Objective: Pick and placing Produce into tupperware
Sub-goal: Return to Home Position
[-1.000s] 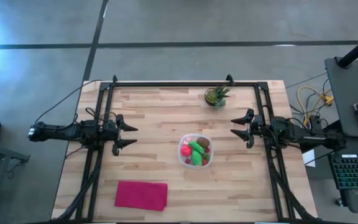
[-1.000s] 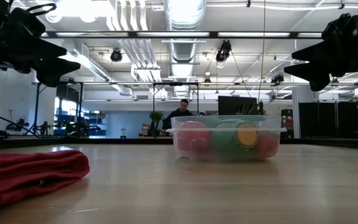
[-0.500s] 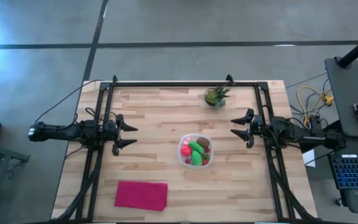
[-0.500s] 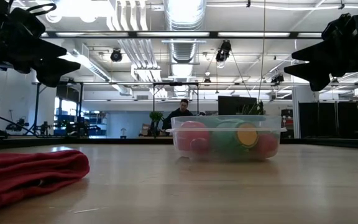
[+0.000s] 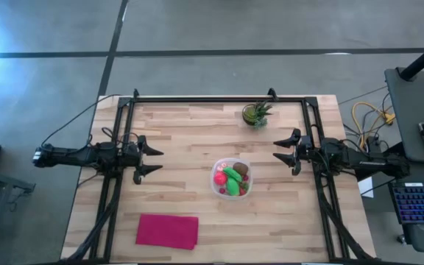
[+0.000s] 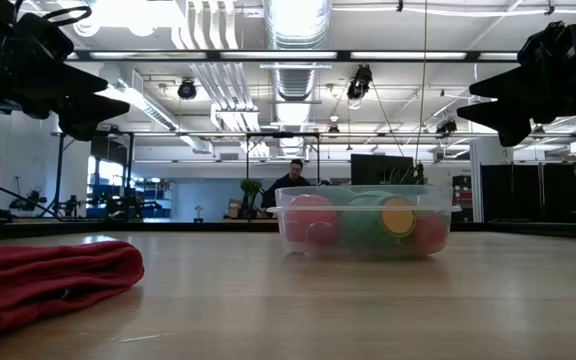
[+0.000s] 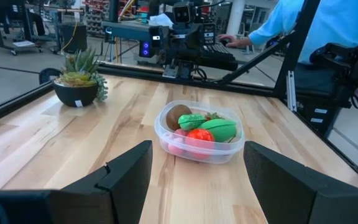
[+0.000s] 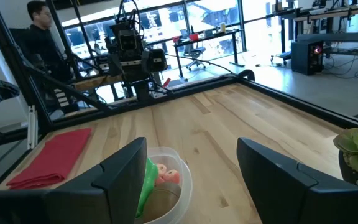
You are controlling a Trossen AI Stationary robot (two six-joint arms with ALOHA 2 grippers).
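Observation:
The clear tupperware point(image 5: 231, 178) stands on the table's middle, a little toward the right, and shows also in the low view point(image 6: 362, 220) and left wrist view point(image 7: 199, 132). Produce lies inside it: green oblong pieces point(image 7: 218, 129), a red one point(image 7: 199, 135), a brown round one point(image 7: 178, 114), pink ones point(image 8: 164, 175). My left gripper point(image 5: 151, 161) hovers open above the table's left side. My right gripper point(image 5: 278, 152) hovers open above the right side. Both stand clear of the container and well above the wood.
A flat magenta cloth point(image 5: 167, 230) lies near the near-left corner. A potted green plant point(image 5: 256, 113) stands by the far edge. Black frame rails point(image 5: 212, 98) run along the table's far, left and right sides. A person sits in the room beyond point(image 6: 290, 181).

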